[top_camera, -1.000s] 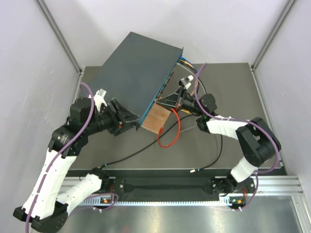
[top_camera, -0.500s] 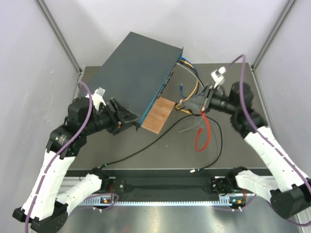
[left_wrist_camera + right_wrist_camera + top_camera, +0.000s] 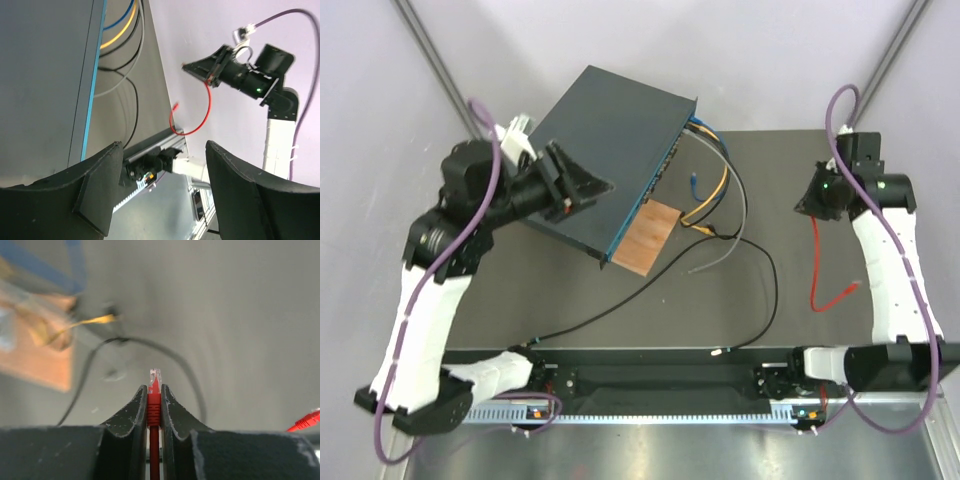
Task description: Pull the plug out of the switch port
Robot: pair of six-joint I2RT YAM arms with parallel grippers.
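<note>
The switch (image 3: 605,160), a flat dark blue-grey box, lies at the back left of the table; its top and blue edge fill the left of the left wrist view (image 3: 45,75). My left gripper (image 3: 588,185) hovers over its near part, open, with nothing between the jaws (image 3: 162,150). My right gripper (image 3: 810,205) is far right, well away from the switch, shut on the red plug (image 3: 154,380). The clear tip sticks out past the fingertips. The red cable (image 3: 817,270) hangs from it in the air.
A small brown board (image 3: 646,237) lies at the switch's near corner. Blue, yellow and grey cables (image 3: 715,180) still run from the port face. A long black cable (image 3: 650,300) loops across the table's middle. The red cable's loose end (image 3: 855,288) dangles in the air near the right edge.
The right gripper swung from the switch's port face to the far right, taking the red plug and cable with it. The left gripper rose over the switch.
</note>
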